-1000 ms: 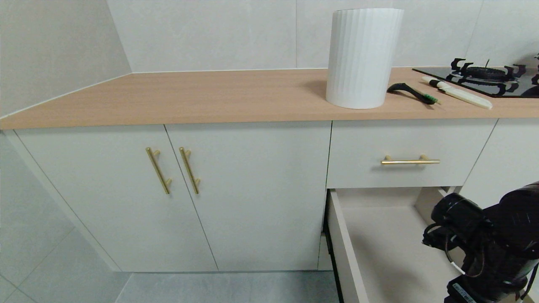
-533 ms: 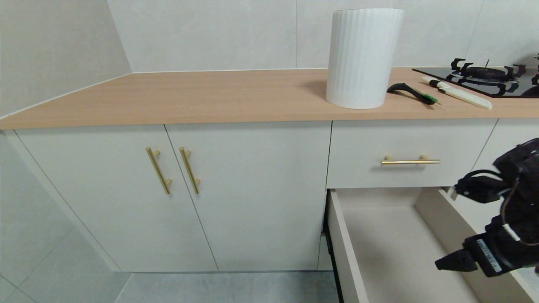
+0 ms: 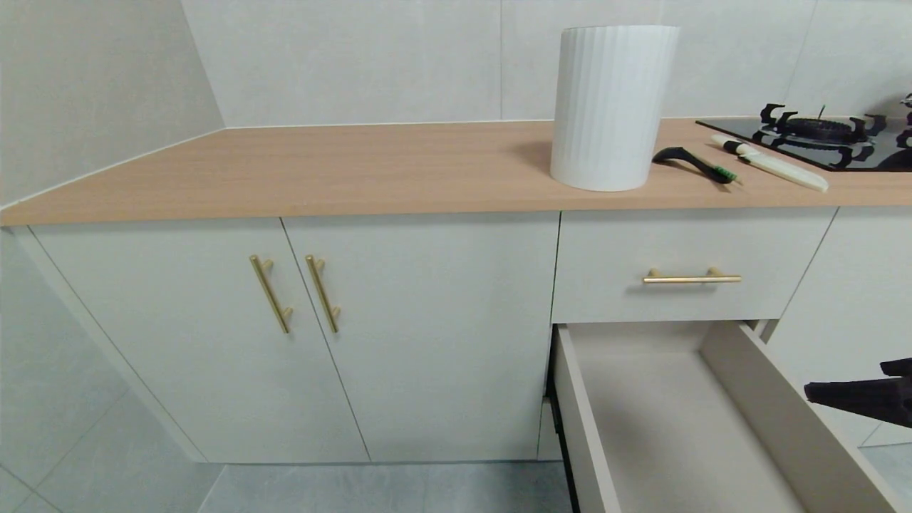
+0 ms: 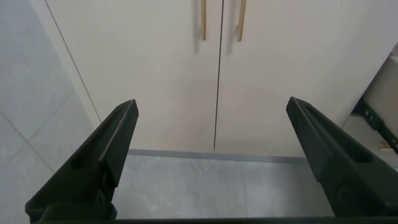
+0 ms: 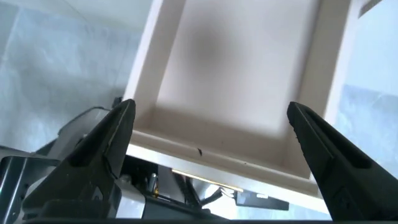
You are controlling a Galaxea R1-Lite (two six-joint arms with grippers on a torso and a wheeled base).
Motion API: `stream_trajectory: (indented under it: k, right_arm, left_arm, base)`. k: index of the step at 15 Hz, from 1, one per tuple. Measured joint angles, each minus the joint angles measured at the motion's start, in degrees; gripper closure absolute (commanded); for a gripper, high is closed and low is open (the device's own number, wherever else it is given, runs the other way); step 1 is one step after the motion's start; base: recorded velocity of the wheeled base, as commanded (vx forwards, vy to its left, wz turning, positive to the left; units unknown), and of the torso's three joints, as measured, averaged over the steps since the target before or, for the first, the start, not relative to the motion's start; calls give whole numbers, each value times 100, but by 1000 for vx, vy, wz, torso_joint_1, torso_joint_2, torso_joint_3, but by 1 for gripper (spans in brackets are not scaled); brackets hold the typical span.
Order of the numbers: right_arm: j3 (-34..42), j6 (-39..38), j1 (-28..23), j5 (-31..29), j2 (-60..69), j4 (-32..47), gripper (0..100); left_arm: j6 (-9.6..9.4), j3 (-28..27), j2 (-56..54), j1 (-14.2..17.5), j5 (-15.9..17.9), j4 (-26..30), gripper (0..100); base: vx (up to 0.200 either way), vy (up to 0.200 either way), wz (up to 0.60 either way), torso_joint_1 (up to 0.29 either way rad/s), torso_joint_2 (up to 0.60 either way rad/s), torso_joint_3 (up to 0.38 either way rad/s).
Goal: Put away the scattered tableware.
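Observation:
On the wooden counter [image 3: 356, 164] a black-handled utensil with a green tip [image 3: 687, 160] lies beside a white knife [image 3: 773, 164], both to the right of a tall white ribbed container [image 3: 605, 107]. Below them the lower drawer [image 3: 581, 420] stands pulled out with nothing inside. My right gripper [image 3: 848, 381] hangs open just right of the drawer's right wall; its wrist view has the gripper [image 5: 211, 107] above the drawer [image 5: 236, 68]. My left gripper [image 4: 211, 109] is open, low in front of the cabinet doors [image 4: 217, 62], holding nothing.
A black gas stove [image 3: 812, 132] sits at the counter's far right. The upper drawer with a gold handle [image 3: 691, 278] is closed. Two closed doors with gold handles [image 3: 299, 299] are left of the drawers. Grey tiled floor [image 3: 356, 491] lies below.
My right arm has swung out from over the open drawer to the right edge of the head view. The head camera has tilted slightly, so everything sits a little lower.

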State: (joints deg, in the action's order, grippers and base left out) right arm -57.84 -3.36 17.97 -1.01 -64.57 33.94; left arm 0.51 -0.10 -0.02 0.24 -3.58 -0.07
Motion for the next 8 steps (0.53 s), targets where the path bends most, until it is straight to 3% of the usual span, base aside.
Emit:
stream_trajectory:
  k: [2, 8]
  right_arm:
    - [-4, 4, 2, -101, 104, 0, 0]
    - [16, 85, 0, -216, 165, -2, 0]
  left_arm:
    - [0, 2, 0, -4, 0, 7, 0]
    - [0, -4, 0, 0, 0, -4, 0]
  base:
    - [0, 0, 0, 51, -268, -347]
    - [0, 0, 0, 101, -498, -340]
